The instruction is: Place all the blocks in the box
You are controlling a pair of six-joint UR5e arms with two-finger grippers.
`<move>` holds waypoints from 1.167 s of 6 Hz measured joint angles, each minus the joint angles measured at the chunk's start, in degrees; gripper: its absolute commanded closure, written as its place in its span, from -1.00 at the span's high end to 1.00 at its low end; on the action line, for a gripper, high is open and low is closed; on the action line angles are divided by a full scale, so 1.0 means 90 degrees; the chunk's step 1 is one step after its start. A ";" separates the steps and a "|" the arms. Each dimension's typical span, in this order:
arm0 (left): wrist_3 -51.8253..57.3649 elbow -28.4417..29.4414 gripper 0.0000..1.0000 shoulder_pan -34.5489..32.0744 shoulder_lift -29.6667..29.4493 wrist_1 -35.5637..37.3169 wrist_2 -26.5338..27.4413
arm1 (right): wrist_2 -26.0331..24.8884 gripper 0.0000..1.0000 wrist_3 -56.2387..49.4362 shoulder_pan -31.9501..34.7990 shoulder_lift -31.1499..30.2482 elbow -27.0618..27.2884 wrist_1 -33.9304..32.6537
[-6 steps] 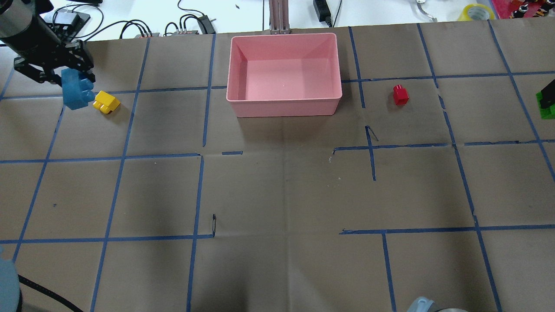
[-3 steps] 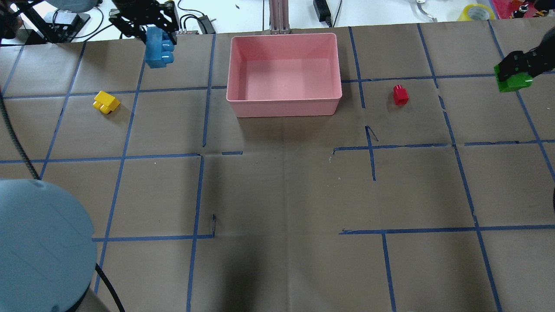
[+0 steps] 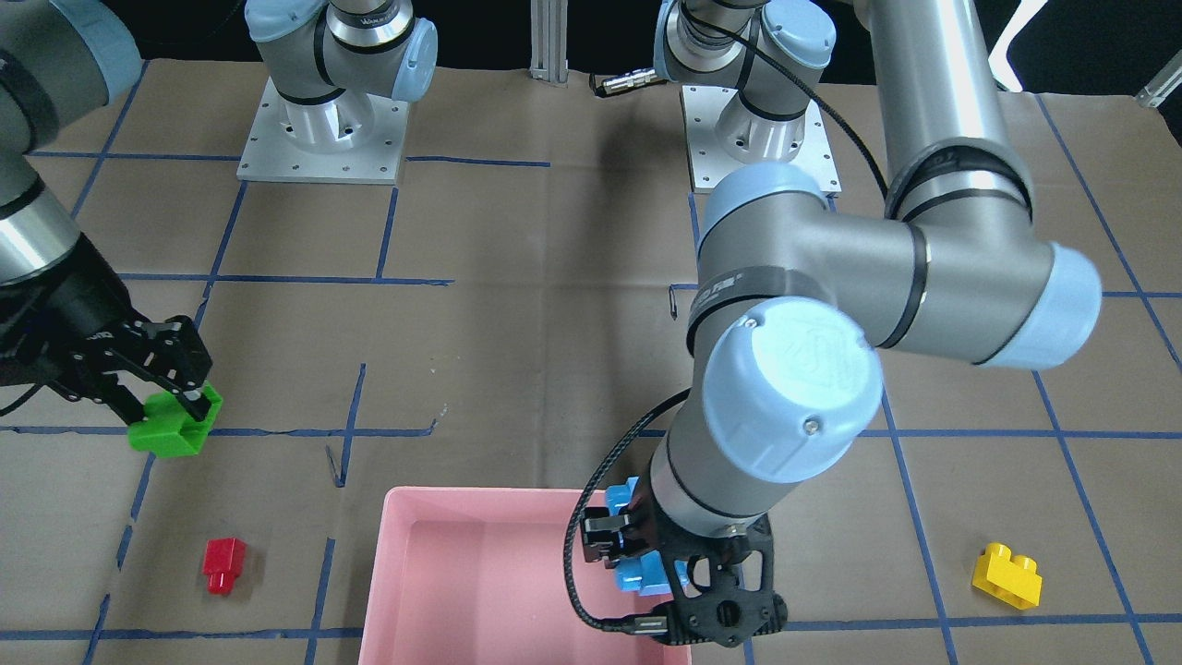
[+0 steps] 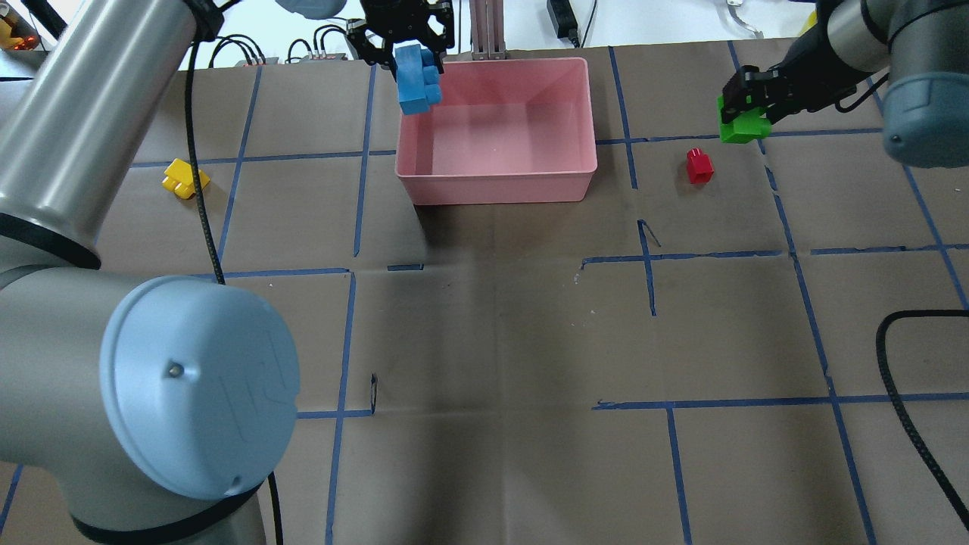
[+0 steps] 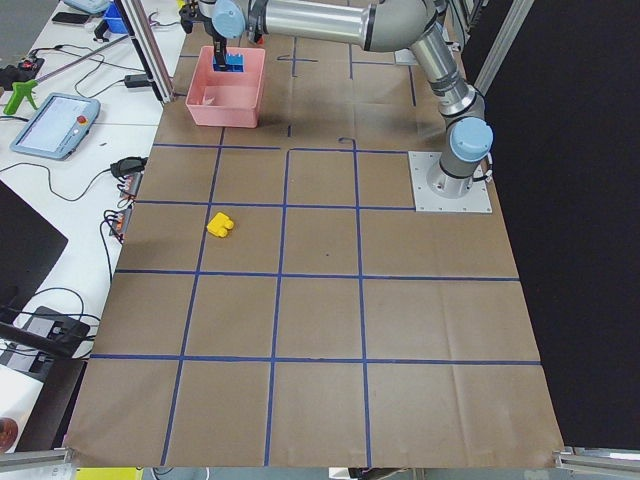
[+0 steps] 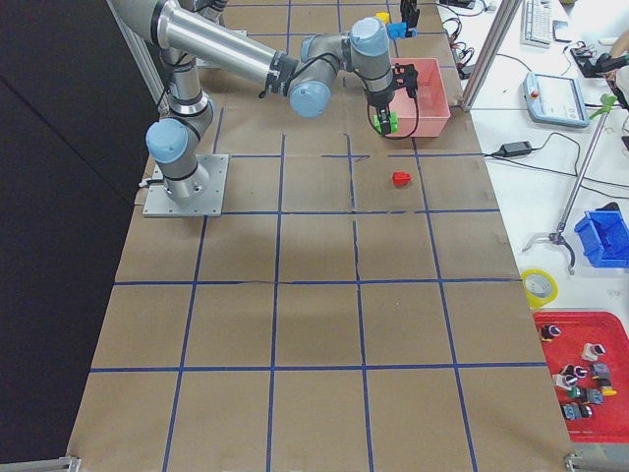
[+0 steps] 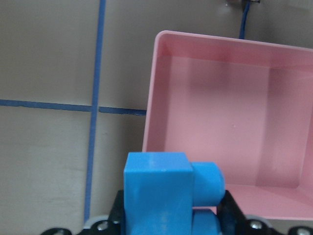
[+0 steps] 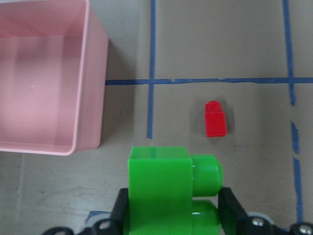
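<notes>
While two bricks are lying loose on the table, you are running the carry-and-drop step on both arms at once.

Your left pincer is clenching the longer light-blue three-stud plastic brick, jaws shut against its flanks and the brick hanging clear of the table. It is hovering at a corner of the large shallow pink plastic box. In the left wrist view the box's side wall is running right under the brick, and the bare floor is lying ahead and to one side of the pincer. Judgement: the release is not yet safe. You are needing a short shift inward over the floor first, or the brick is risking a knock off the rim.

Your right pincer is gripping the green two-stud plastic brick, jaws closed on its sides, lifted off the table. The box is lying ahead and to the side of this pincer, well apart. The small red one-stud plastic brick is resting near the pincer, just ahead in the right wrist view, touching nothing. Judgement: this arm is facing the longer traverse, and you are needing to stagger arrivals over the box.

The yellow two-stud plastic brick is sitting well apart from the left pincer, on the side away from the box. No brick is showing inside the box.
</notes>
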 measured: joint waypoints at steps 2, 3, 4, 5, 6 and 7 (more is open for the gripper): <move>-0.0281 -0.0021 0.70 -0.0146 -0.0545 0.0514 0.0060 | 0.0051 -0.97 0.0834 0.0708 0.0188 -0.0106 -0.0070; -0.0311 -0.0042 0.99 -0.0158 -0.0576 0.0578 0.0073 | 0.0084 -0.94 0.1173 0.0957 0.0264 -0.0222 -0.0178; -0.0322 -0.0049 0.99 -0.0152 -0.0517 0.0586 0.0074 | 0.0077 -0.94 0.1458 0.1185 0.0385 -0.0492 -0.0232; -0.0323 -0.0056 0.99 -0.0115 -0.0341 0.0518 0.0079 | 0.0032 -0.94 0.1590 0.1394 0.0593 -0.0843 -0.0248; -0.0289 -0.0061 0.99 0.0052 -0.0051 0.0322 0.0076 | 0.0002 -0.94 0.1757 0.1595 0.0838 -0.1207 -0.0256; -0.0177 -0.0066 0.99 0.0468 0.0275 0.0048 0.0051 | -0.0004 -0.93 0.2000 0.1836 0.1187 -0.1618 -0.0268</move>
